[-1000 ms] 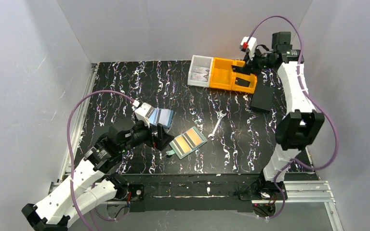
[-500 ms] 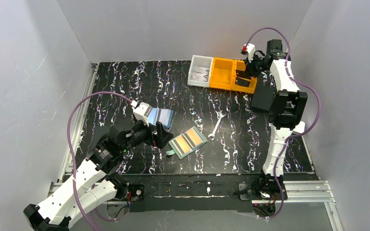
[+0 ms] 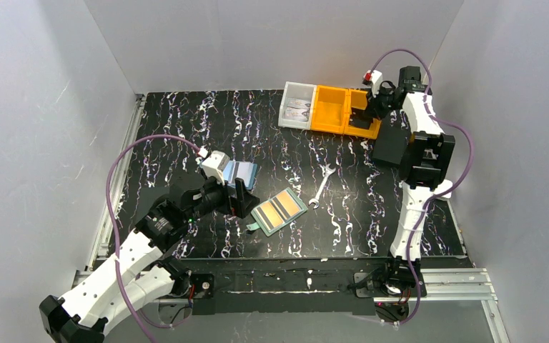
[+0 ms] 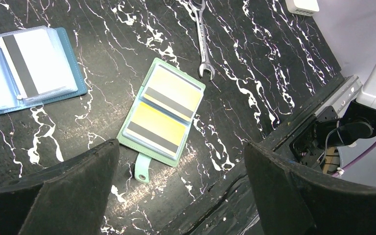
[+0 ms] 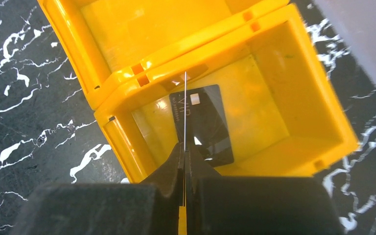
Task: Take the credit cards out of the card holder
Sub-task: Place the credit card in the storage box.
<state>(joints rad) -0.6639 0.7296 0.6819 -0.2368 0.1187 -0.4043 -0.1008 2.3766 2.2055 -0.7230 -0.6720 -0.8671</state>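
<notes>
The sage-green card holder [image 3: 279, 211] [image 4: 162, 112] lies open on the black table, snap tab toward the near edge. Two yellow-orange credit cards [image 4: 156, 128] with dark stripes sit in its slots. My left gripper [image 3: 239, 198] [image 4: 181, 147] hovers open just left of and above it, holding nothing. My right gripper [image 3: 368, 108] [image 5: 184, 149] is shut on a thin credit card seen edge-on [image 5: 185, 107], held over the right compartment of the orange bin [image 3: 329, 108] [image 5: 225, 34]. A black credit card [image 5: 205, 125] lies flat on that compartment's floor.
A light-blue card album [image 3: 241, 173] [image 4: 29, 68] with a dark stripe lies left of the holder. A wrench [image 3: 322, 187] [image 4: 203, 39] lies to its right. A clear box [image 3: 297, 105] adjoins the bin and a black box [image 3: 389, 146] sits beside the right arm.
The right arm has moved well down and sideways over the bin, still gripping the card. The left arm has crept slightly toward the holder.
</notes>
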